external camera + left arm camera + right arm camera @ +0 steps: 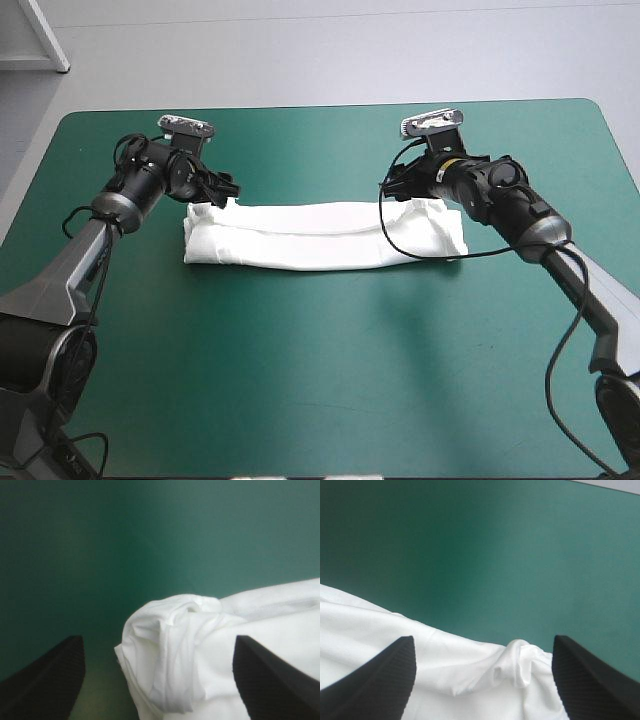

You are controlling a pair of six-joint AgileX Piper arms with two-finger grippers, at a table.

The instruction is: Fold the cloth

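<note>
The white T-shirt (320, 236) lies as a long folded band across the middle of the teal-green table. My left gripper (222, 188) hovers at the band's far left corner, and my right gripper (398, 185) at its far right corner. In the left wrist view the black fingers (47, 682) stand wide apart, with a bunched end of the T-shirt (170, 655) between them. The right wrist view shows that gripper (482, 680) open too, its fingers (592, 677) straddling a small pinched fold of the T-shirt (517, 662). Neither gripper holds cloth.
Bare teal-green cover (320, 380) stretches from the band to the table's near edge. A strip of cover (320, 140) also runs behind the band up to the far edge.
</note>
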